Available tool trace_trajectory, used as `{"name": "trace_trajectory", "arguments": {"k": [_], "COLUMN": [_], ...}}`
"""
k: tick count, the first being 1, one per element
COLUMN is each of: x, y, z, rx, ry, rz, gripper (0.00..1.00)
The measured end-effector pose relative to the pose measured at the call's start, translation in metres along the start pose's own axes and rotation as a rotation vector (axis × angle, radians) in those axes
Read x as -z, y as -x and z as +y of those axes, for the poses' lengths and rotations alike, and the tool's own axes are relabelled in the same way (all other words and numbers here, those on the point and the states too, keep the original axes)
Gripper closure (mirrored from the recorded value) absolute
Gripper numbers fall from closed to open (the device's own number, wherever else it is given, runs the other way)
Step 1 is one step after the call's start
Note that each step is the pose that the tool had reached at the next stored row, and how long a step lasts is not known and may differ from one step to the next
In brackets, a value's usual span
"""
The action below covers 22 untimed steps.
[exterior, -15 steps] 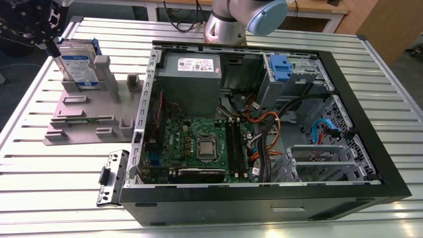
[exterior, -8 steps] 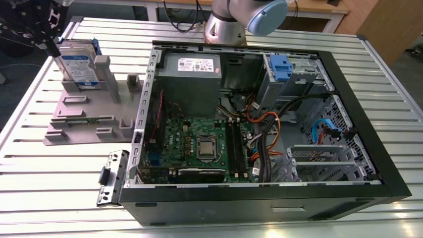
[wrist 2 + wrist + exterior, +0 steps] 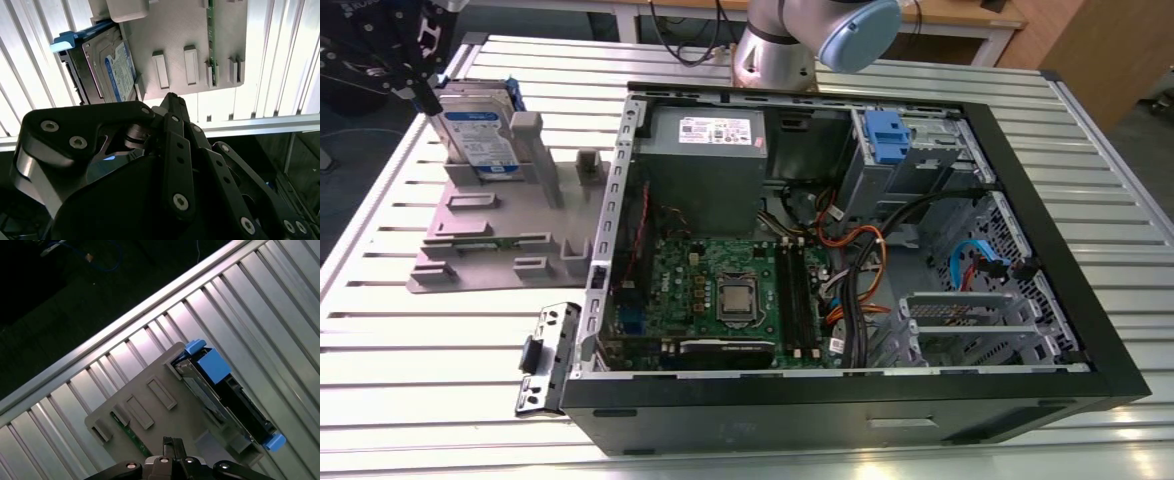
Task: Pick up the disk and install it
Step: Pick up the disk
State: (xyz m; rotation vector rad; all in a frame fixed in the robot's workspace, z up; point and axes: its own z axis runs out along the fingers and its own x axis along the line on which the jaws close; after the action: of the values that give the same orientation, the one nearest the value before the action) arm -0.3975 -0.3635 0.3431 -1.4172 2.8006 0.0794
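The disk (image 3: 471, 136), held upright by the grey stand (image 3: 483, 222)
The jaws of the gripper (image 3: 173, 440) are seen clenched on nothing, near the disk, above the desk (image 3: 414, 400).

- Label (image 3: 480, 150) on the broad face of the disk (image 3: 459, 125) — white with blue bands, also seen in the second wrist view (image 3: 120, 70). Its print is too small to read.
- White sticker (image 3: 716, 130) on the grey power supply (image 3: 707, 175) inside the computer case (image 3: 1067, 290) — dark lines of print, none legible.
- Pale tag (image 3: 903, 423) on the case's black outer wall, not readable.
- No text, number or sign can be read anywhere.
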Motion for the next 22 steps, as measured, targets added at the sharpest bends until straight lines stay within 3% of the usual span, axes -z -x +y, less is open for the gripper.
{"name": "trace_trajectory", "arguments": {"k": [22], "x": [0.0], "y": [0.0], "z": [0.0], "rx": [0.044], "ry": [0.0011], "rz": [0.0019], "gripper": [0.9]}}
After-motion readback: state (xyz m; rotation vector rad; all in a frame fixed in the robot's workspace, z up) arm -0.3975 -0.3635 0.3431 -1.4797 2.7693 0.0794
